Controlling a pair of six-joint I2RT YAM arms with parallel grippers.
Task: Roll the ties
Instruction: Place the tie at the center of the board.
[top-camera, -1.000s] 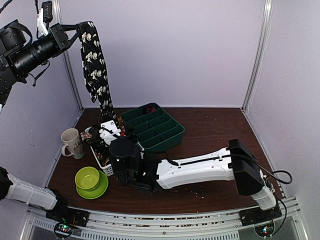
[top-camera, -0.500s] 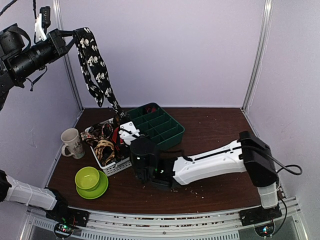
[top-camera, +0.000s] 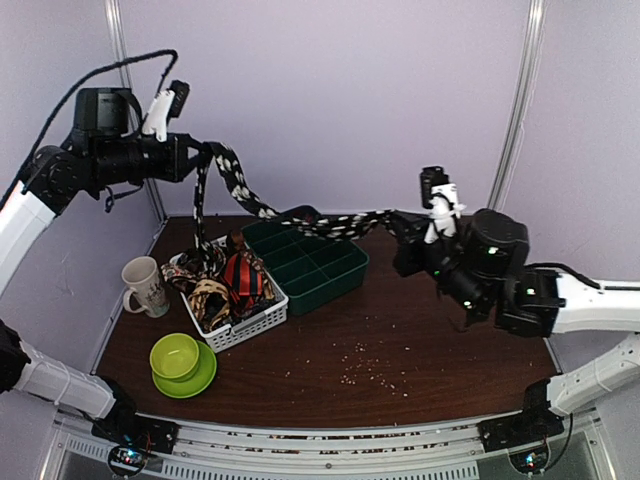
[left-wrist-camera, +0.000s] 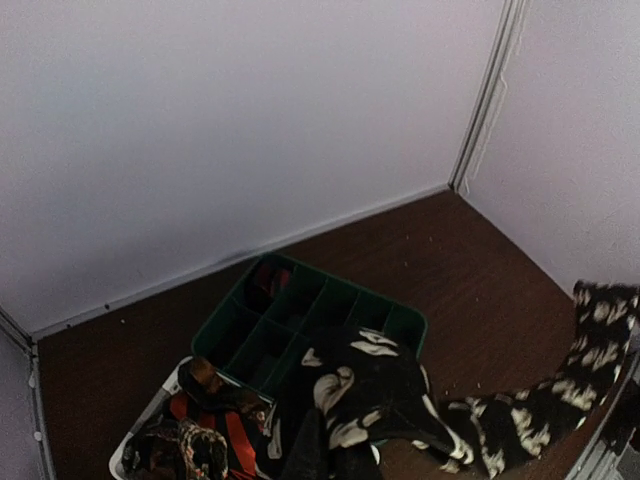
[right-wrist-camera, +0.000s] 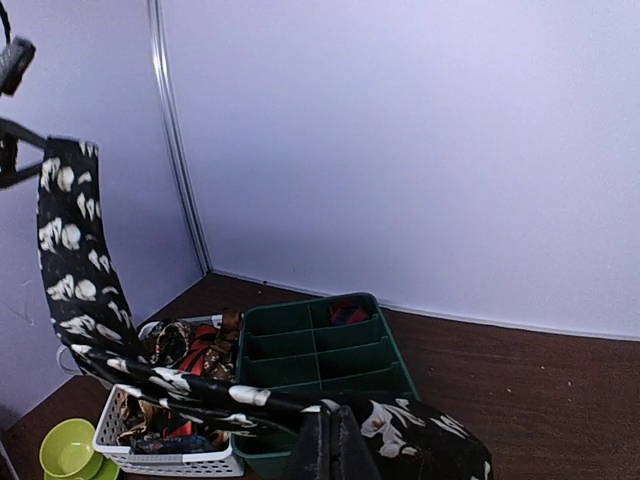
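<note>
A black tie with cream flower spots (top-camera: 325, 225) stretches in the air between both grippers, sagging over the green tray. My left gripper (top-camera: 197, 160) is shut on one end, high at the back left; a loop of the tie hangs below it towards the basket. My right gripper (top-camera: 402, 228) is shut on the other end, raised at the right of the tray. In the right wrist view the shut fingers (right-wrist-camera: 322, 445) pinch the spotted tie (right-wrist-camera: 425, 432). Several other ties (top-camera: 238, 280), red-black and brown-gold, lie in a white basket (top-camera: 252, 324).
The green divided tray (top-camera: 345, 272) stands right of the basket, with a red rolled tie (right-wrist-camera: 347, 312) in a far compartment. A mug (top-camera: 146, 285) and a green bowl on a saucer (top-camera: 180, 360) stand at the left. Crumbs (top-camera: 370, 365) dot the table.
My right gripper shut on the tie's lower end at the basket, then lifted and swung far right. My left gripper came down and right, so the tie now stretches between them.
</note>
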